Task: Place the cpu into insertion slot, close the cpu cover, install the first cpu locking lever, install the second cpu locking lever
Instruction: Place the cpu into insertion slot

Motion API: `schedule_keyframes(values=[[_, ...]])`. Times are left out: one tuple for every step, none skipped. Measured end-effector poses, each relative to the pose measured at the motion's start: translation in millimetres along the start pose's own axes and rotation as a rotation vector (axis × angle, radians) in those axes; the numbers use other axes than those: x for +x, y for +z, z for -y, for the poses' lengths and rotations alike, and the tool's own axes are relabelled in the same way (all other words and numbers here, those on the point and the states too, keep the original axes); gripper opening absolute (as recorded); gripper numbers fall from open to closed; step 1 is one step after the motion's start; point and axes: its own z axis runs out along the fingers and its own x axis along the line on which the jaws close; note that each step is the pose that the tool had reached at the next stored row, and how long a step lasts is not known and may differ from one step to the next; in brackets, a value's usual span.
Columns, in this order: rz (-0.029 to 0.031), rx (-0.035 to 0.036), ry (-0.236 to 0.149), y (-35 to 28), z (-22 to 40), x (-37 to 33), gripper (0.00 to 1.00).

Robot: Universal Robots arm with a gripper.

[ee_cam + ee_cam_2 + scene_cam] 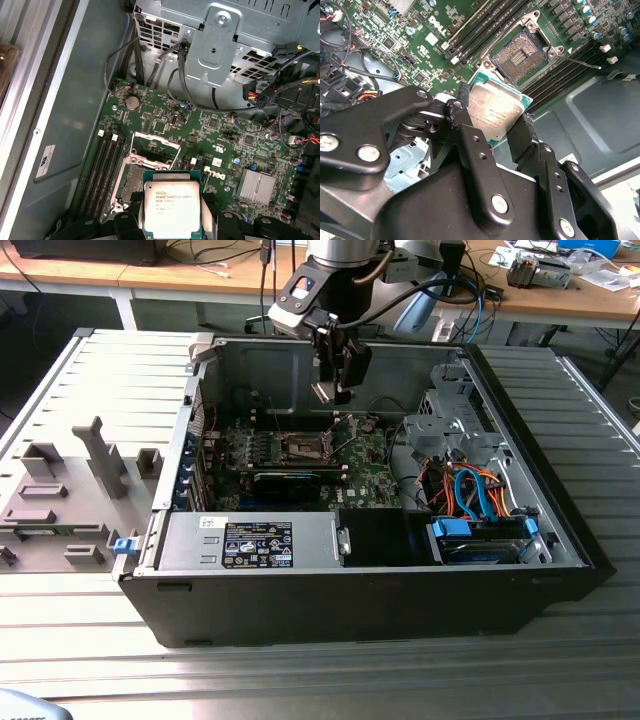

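Gripper (pixel 490 120) clamps the cpu (pixel 495 107) by its edges — near the insertion slot (pixel 520 55).

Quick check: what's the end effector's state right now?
The end effector: closed on the cpu, which is held above the open cpu socket and is not seated.

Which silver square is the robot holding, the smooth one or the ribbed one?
The smooth one, the cpu, pinched between the fingers. The ribbed heatsink sits on the green motherboard.

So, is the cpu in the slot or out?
Out: the gripper holds the cpu above the board, and the slot lies bare.
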Motion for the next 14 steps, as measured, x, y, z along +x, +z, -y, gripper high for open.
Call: schedule_keyframes(values=[[0.0, 0.0, 0.001, 0.0, 0.0, 0.0, 0.54], [0.0001, 0.0, 0.002, 0.0, 0.0, 0.0, 0.54], [0.0001, 0.0, 0.003, 0.0, 0.0, 0.0, 0.54], [0.0002, 0.0, 0.004, 0.0, 0.0, 0.0, 0.54], [0.0002, 0.0001, 0.005, 0.0, 0.0, 0.0, 0.54], [0.0002, 0.0001, 0.006, 0.1, 0.0, 0.0, 0.54], [0.0003, 0.0002, 0.007, 0.0, 0.0, 0.0, 0.54], [0.0003, 0.0002, 0.008, 0.0, 0.0, 0.0, 0.54], [0.0004, 0.0002, 0.009, 0.0, 0.0, 0.0, 0.54], [0.0004, 0.0002, 0.01, 0.1, 0.0, 0.0, 0.54], [0.0004, 0.0002, 0.011, 0.1, 0.0, 0.0, 0.54], [0.0005, 0.0002, 0.012, 0.1, 0.0, 0.0, 0.54], [0.0006, 0.0003, 0.014, 0.1, 0.0, 0.0, 0.54], [0.0006, 0.0003, 0.016, 0.1, 0.0, 0.0, 0.54]])
